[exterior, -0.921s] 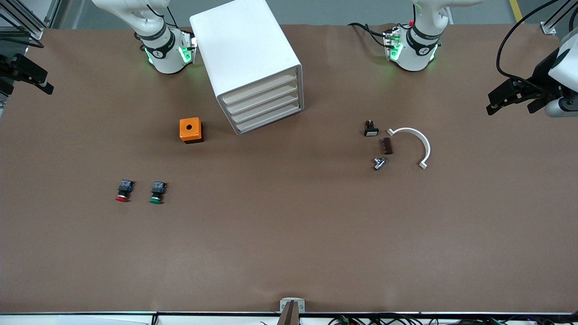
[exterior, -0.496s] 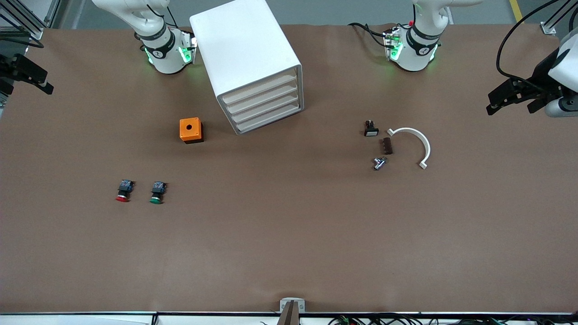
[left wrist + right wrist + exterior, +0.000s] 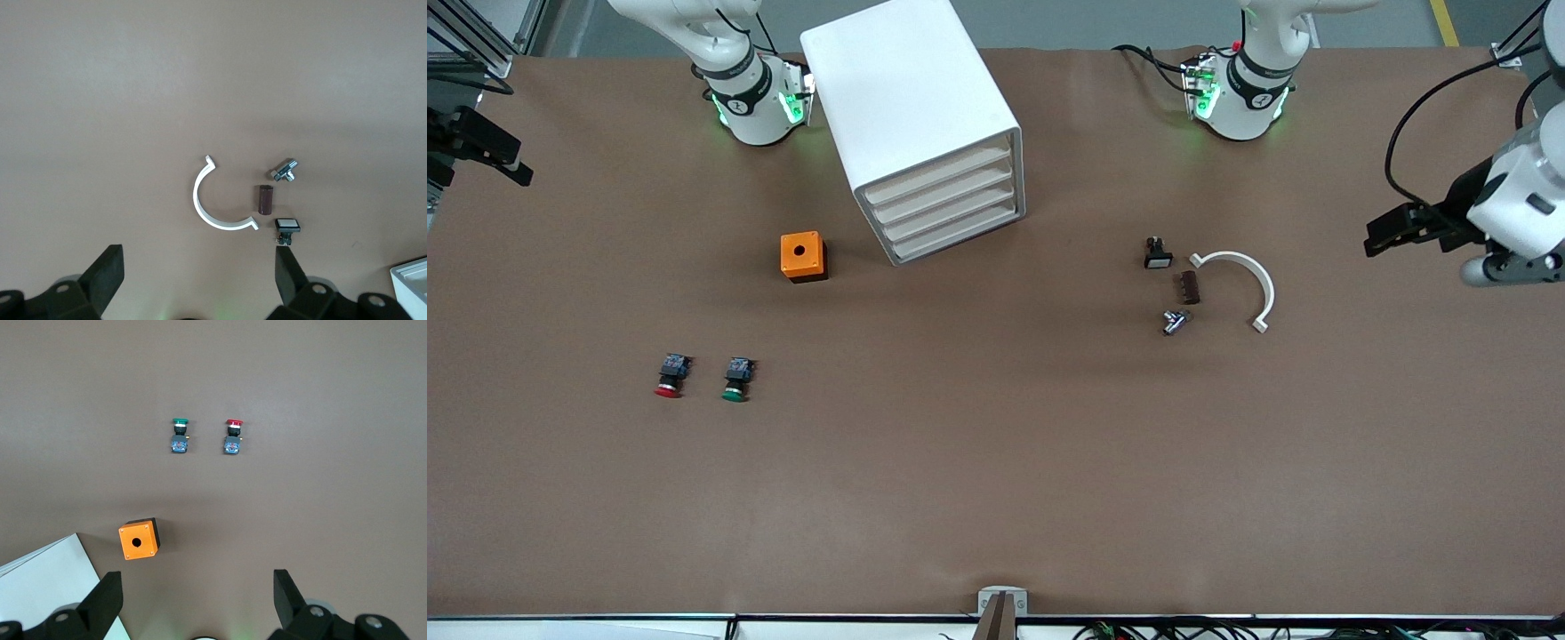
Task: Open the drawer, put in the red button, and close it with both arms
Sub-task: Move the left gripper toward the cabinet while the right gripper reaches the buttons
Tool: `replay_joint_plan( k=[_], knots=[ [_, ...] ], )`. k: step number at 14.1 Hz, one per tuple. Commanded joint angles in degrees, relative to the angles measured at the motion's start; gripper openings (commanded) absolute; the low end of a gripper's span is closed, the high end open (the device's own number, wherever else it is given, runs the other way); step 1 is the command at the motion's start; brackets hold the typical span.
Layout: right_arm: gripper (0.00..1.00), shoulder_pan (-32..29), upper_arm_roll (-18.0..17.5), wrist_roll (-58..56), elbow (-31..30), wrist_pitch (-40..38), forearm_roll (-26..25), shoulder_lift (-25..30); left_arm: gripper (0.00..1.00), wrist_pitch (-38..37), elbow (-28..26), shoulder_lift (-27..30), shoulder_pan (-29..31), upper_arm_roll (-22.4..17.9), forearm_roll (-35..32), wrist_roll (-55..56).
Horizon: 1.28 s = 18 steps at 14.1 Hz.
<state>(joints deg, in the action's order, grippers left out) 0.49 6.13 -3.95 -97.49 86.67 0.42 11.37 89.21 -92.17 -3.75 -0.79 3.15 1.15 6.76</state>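
The left gripper (image 3: 1376, 242) has just swung in from the table's edge at the left arm's end and dropped a little toward the surface, where half a second ago it hung higher and farther out; its fingers (image 3: 107, 270) stand wide apart with nothing between them, and it now hovers over bare table near the white curved bracket (image 3: 1245, 277). That reads as the first stir of an approach, most likely toward the bracket or the small parts beside it; the drawer unit's four drawers all sit flush and shut, so nothing of the task is done yet. The right gripper (image 3: 494, 151) waits as before at the right arm's end of the table, over its edge, also spread open and empty. The red button (image 3: 669, 376) lies untouched toward the right arm's end, just beside the green button (image 3: 735, 380) and nearer the front camera than the orange box (image 3: 803, 256). Near the bracket lie a small brown block (image 3: 1189, 287), a white-faced switch (image 3: 1157, 255) and a metal fitting (image 3: 1173, 322). No brand, label or legible writing shows on any of these; the marks on the arm bases are too small to read.
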Motion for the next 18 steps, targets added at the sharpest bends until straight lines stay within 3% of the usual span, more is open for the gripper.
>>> replay_joint_plan(
  k=[1,5,9,13,15,18],
  knots=[
    [1.00,0.39,0.20,0.34,1.50,-0.01,-0.24,0.24,1.00,0.43,1.38,-5.81,-0.88,0.19,-1.23,0.53],
    [1.00,0.39,0.20,0.35,2.04,-0.10,-0.07,-1.78,1.00,2.90,1.38,-14.34,-1.23,0.45,-1.15,3.42],
    [1.00,0.04,0.20,0.26,3.61,3.23,0.20,-13.53,1.00,3.25,1.47,-20.06,-5.09,0.45,-1.23,14.92],
    [1.00,-0.31,0.20,-0.97,4.94,4.03,-1.64,-16.73,1.00,3.43,1.56,-21.92,-10.44,0.63,0.69,28.89],
    [1.00,-0.75,0.20,-0.45,2.67,8.21,-1.91,-17.52,1.00,2.82,2.51,-23.23,-15.19,0.63,2.36,40.81],
    [1.00,-2.15,0.20,-0.36,-4.87,17.61,-1.91,-17.70,1.00,1.06,8.13,-27.62,-18.28,0.63,11.92,58.67]
  ],
)
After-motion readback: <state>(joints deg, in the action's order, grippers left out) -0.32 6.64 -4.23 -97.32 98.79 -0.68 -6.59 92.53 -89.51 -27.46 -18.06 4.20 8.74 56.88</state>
